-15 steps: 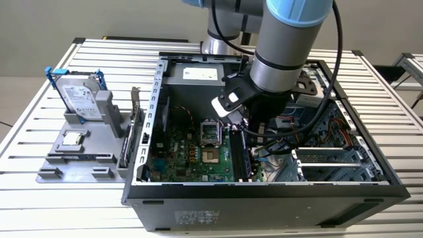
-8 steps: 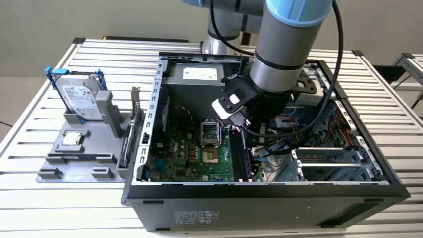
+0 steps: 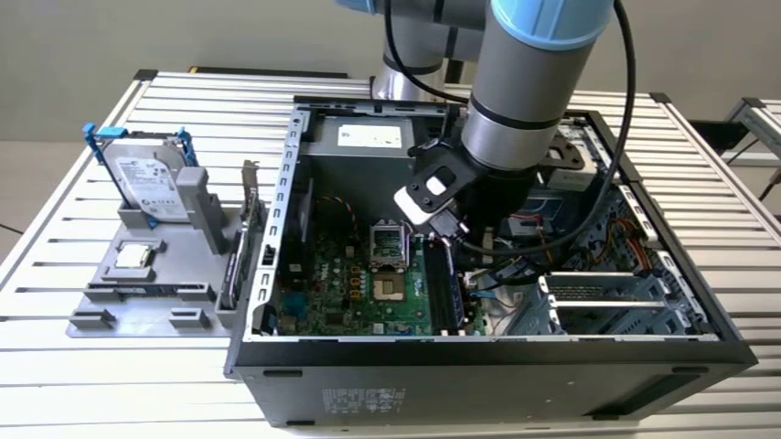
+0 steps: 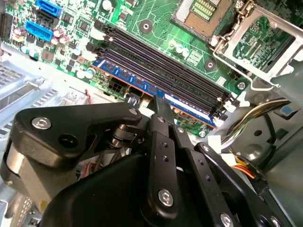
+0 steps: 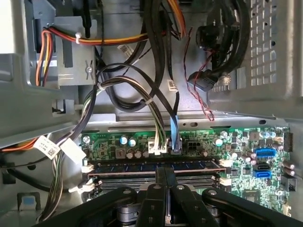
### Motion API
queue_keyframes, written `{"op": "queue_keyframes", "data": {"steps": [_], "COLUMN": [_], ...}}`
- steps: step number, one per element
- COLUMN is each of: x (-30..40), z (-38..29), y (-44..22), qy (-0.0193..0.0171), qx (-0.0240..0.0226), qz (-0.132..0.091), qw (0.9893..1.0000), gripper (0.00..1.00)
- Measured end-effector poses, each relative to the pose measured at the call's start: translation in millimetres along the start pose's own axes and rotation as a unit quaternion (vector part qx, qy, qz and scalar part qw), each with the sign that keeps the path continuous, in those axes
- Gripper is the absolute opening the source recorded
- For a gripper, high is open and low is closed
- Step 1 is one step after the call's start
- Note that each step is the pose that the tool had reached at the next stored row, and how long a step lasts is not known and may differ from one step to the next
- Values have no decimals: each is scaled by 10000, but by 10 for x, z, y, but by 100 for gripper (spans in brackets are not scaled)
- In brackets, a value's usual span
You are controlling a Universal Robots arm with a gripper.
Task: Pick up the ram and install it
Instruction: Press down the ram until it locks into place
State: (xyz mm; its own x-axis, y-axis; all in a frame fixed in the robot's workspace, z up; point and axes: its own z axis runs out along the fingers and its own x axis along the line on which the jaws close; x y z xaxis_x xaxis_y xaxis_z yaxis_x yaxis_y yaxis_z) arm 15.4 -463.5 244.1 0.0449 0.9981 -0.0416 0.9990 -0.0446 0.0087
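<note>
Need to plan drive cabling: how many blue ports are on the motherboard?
2 blue ports, side by side on the motherboard, past one end of the memory slots: one, the other. Others may be hidden.

Bright even light | soft shadows inside case | wrist foreground blurred

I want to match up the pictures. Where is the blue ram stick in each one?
Exterior view: the ram is inside the case, under the gripper.
Second wrist view: ram in the outermost slot.
First wrist view: ram beyond the gripper.
Shared landmark: the green motherboard.
</note>
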Motion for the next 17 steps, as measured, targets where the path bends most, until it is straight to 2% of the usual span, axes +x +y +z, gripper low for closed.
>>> {"op": "queue_keyframes", "data": {"steps": [7, 17], "x": [0, 1], "z": [0, 15], "y": [0, -1], "qy": [1, 1], "qx": [-4, 7], "qz": [-191, -195], "qw": [9998, 9998], "gripper": [0, 0]}}
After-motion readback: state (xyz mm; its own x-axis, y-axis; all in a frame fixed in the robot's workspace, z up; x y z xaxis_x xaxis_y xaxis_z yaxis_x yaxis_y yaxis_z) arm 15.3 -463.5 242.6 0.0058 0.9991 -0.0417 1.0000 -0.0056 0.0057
